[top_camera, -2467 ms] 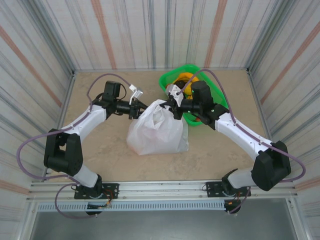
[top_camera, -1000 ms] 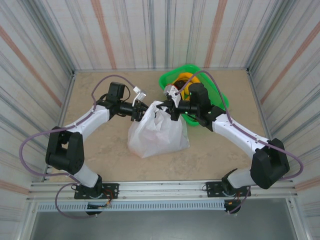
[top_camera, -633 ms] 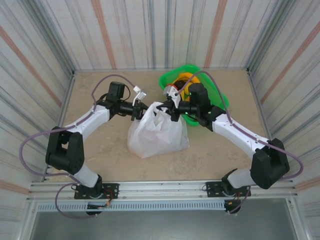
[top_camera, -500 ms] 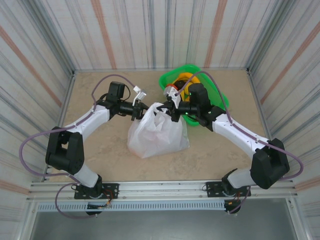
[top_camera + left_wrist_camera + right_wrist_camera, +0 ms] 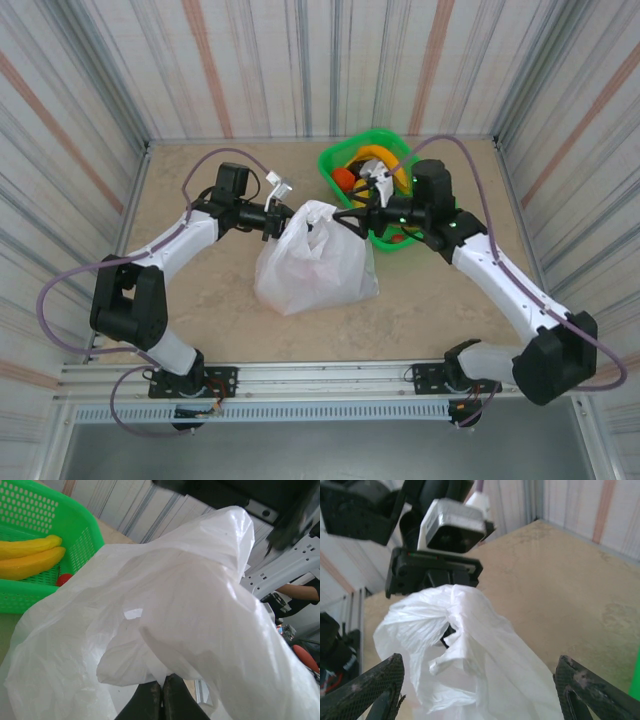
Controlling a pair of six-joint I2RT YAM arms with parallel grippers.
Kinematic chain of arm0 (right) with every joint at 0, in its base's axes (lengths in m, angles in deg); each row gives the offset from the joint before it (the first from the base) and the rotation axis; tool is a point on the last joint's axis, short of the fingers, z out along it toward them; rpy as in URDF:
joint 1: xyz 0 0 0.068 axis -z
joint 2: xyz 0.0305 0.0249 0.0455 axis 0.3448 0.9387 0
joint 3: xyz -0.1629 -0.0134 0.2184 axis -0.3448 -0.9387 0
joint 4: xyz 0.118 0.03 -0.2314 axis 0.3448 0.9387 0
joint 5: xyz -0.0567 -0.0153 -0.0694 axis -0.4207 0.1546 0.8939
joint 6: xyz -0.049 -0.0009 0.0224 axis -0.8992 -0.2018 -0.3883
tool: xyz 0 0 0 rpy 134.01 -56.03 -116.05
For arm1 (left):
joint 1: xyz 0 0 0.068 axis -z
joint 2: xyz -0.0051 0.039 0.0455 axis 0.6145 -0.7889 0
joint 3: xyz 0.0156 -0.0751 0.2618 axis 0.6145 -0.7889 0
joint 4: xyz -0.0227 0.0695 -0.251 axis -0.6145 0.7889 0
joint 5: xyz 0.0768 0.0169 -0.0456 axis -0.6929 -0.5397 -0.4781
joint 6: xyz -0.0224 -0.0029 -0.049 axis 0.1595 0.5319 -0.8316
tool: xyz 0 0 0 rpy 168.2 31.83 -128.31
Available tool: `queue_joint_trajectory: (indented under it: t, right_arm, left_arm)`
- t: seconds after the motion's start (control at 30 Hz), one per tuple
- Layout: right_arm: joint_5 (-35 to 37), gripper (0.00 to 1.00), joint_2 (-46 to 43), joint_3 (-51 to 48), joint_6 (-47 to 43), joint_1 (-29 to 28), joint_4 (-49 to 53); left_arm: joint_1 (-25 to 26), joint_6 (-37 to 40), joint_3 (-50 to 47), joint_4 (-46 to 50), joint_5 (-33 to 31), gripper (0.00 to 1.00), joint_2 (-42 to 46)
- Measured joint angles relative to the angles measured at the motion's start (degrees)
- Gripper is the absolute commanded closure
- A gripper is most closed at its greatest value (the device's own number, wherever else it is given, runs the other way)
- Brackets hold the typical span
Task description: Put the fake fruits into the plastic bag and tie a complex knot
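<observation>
Beige counter (image 5: 200, 300): your left tool (image 5: 161, 700) pinches the plastic bag (image 5: 315, 262) top up, probably so your spread right tool (image 5: 352, 213) can grab.

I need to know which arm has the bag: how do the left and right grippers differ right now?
The left gripper is shut, pinching a fold of the plastic bag; the right gripper is spread wide, gripping nothing. The left gripper comes at the bag from its left side; the right gripper comes from its right, with its arm over the green basket. Both point at the bag's bunched top.
</observation>
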Motion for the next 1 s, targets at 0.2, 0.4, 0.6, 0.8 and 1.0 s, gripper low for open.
queue_joint_trajectory:
  t: [0.2, 0.4, 0.6, 0.8, 1.0]
  right_arm:
    - [-3.04, 0.28, -5.75, 0.00, 10.78, 4.52, 2.89]
    - [0.26, 0.29, -5.46, 0.59, 16.70, -0.98, 5.77]
    - [6.93, 0.32, 0.57, 6.51, 17.86, -4.31, 9.27]
    - [8.96, 0.37, 4.13, 8.70, 17.40, -5.55, 10.84]
    - [9.44, 0.56, 5.68, 9.22, 16.72, -6.84, 12.46]
  left_arm:
    - [0.00, 0.00, 0.00, 0.00, -0.02, 1.00, 0.00]
    - [0.33, 0.00, 0.00, 0.00, -0.20, 1.00, 0.02]
    - [0.37, 0.00, 0.00, 0.02, -0.59, 1.00, 0.17]
    - [0.37, 0.00, 0.00, 0.02, -1.09, 1.00, 0.17]
    - [0.37, 0.00, 0.00, 0.02, -1.27, 1.00, 0.17]
